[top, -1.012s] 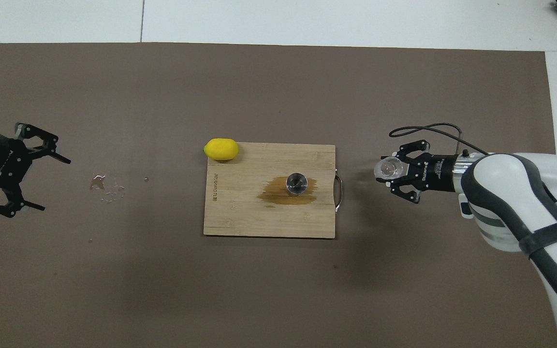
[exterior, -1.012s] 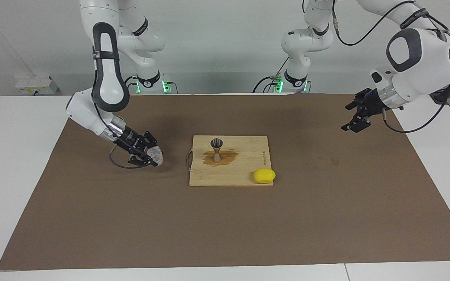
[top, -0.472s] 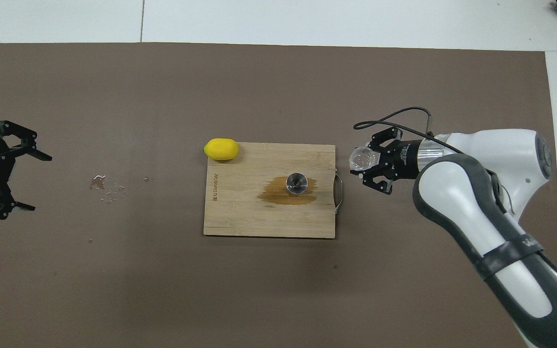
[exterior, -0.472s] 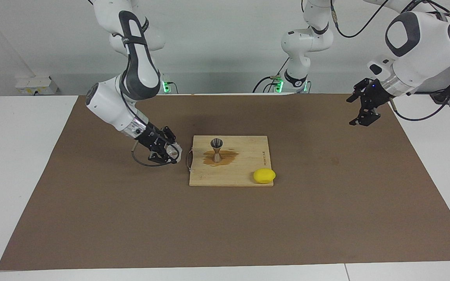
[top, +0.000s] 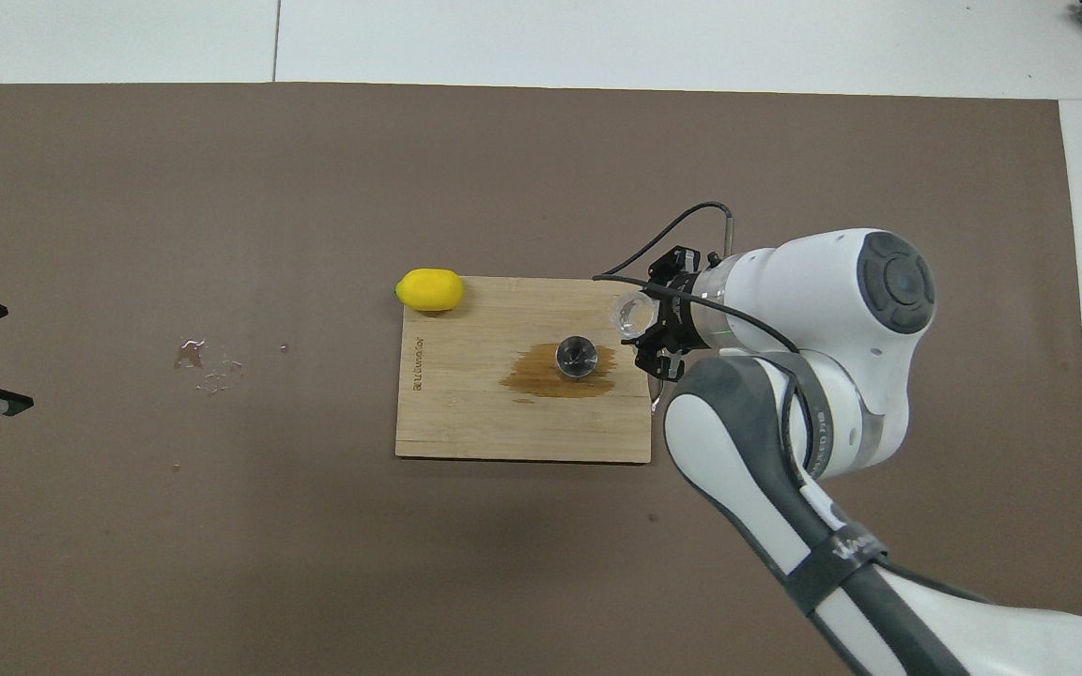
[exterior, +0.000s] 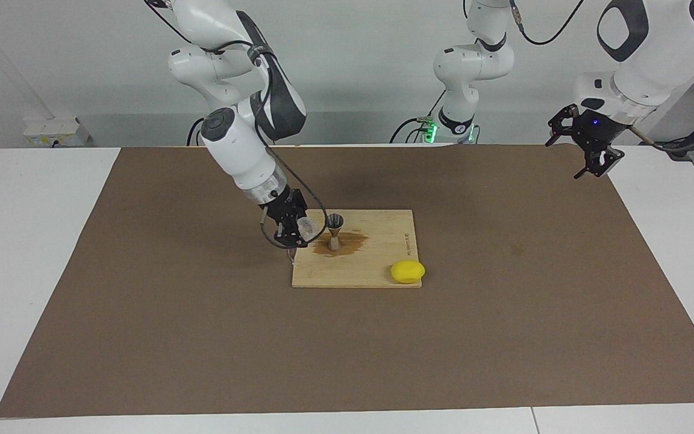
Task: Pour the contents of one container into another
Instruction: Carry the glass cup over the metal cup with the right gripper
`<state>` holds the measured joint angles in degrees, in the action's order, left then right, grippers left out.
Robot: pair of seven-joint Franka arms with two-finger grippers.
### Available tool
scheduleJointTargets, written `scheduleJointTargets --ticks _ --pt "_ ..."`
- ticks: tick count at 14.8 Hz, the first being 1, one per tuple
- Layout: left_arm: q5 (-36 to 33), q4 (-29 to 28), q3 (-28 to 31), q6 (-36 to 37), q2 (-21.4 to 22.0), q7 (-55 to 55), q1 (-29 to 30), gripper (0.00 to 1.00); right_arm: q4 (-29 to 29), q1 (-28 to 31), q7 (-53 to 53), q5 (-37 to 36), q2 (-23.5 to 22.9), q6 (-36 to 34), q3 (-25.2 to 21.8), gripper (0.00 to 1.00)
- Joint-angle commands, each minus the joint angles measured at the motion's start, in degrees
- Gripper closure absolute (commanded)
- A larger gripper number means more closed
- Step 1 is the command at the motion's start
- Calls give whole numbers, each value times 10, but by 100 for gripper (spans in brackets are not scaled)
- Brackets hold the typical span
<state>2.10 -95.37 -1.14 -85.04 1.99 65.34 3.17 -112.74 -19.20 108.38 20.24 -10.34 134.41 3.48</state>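
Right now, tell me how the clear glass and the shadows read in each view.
Facing view: the glass in the right gripper is a faint pale glint beside the jigger. Overhead view: its rim shows clearly; soft shadows spread over the brown mat.

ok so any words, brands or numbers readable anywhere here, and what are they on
None can be read for sure.
Cutting board: a short printed line near its lemon-side edge, too small to read.
Right arm: faint lettering on its dark band, too blurred to read.

The right gripper holds the glass tumbler just beside the metal jigger on the wooden board. The left gripper, jaws apart, waits over the mat's edge.
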Motion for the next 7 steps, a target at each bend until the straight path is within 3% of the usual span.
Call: scheduleJointTargets --ticks 1,7 --pt "-16 -1 2 18 17 -105 -12 0 20 -17 47 -65 -7 3 0 100" --pt "-15 -5 1 6 21 -379 -15 0 20 -46 82 -144 -6 -8 0 100"
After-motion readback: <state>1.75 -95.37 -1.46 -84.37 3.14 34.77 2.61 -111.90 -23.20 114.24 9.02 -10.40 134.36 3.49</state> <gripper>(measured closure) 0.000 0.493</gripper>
